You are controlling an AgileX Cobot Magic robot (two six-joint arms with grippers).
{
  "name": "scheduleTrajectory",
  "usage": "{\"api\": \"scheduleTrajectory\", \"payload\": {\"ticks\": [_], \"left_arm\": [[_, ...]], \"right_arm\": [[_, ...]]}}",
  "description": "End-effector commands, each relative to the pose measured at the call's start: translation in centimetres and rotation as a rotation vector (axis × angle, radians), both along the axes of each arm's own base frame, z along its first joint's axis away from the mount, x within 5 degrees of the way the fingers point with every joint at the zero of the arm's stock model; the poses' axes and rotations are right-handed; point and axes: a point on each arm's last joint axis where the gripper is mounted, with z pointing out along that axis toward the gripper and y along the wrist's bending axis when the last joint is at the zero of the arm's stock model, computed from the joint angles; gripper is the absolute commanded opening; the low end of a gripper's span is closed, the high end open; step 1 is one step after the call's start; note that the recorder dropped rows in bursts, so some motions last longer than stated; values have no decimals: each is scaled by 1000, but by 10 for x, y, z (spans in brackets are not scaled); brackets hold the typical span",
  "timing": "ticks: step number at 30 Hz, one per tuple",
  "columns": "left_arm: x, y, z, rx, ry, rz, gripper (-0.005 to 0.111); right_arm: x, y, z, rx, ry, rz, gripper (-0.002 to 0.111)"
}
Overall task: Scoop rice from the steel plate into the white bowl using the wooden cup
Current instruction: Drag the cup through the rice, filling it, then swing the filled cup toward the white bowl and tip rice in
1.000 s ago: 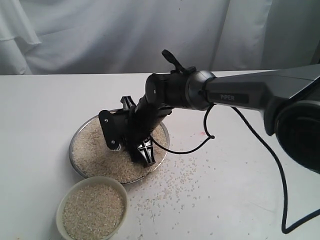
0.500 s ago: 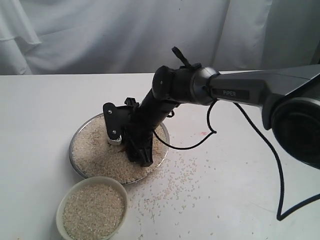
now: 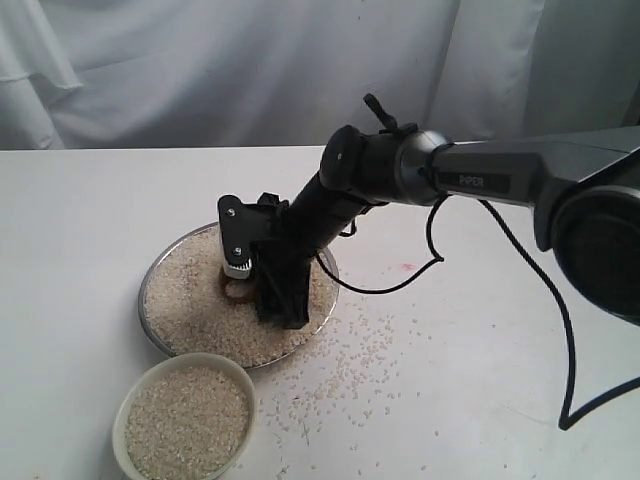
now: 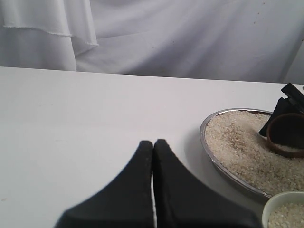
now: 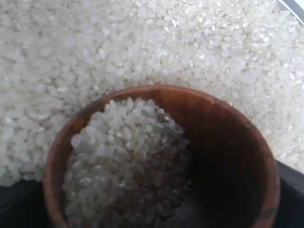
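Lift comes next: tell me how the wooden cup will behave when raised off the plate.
The wooden cup looks rigid, so it likely won't deform. Partly filled and seemingly tilted, its rice could spill if tipped further. Its rounded wall may slip in the right hand.

You are seeing bare table (image 3: 70, 230) lying open across the left of the frame. The right gripper (image 3: 256, 294), gripping the wooden cup (image 3: 236, 292), is blocking the centre of the steel plate (image 3: 143, 305); the white bowl (image 3: 186, 358) is sitting lower left, and a cable (image 3: 557, 330) is drooping at right.
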Motion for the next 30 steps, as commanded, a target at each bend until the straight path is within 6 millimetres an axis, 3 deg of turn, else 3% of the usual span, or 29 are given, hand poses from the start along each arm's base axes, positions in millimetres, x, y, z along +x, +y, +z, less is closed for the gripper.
{"api": "scheduleTrajectory", "payload": {"ticks": [1, 7, 10, 22, 30], "left_arm": [[0, 0, -1, -4, -7, -1, 0], [0, 0, -1, -4, -7, -1, 0], [0, 0, -1, -4, -7, -1, 0], [0, 0, -1, -4, -7, -1, 0], [0, 0, -1, -4, -7, -1, 0]], "right_arm": [[0, -1, 47, 11, -161, 32, 0], [-24, 11, 81, -111, -350, 119, 0], [-37, 19, 88, -123, -367, 156, 0], [-86, 36, 92, -267, -372, 324, 0], [-123, 42, 94, -369, -470, 416, 0]]}}
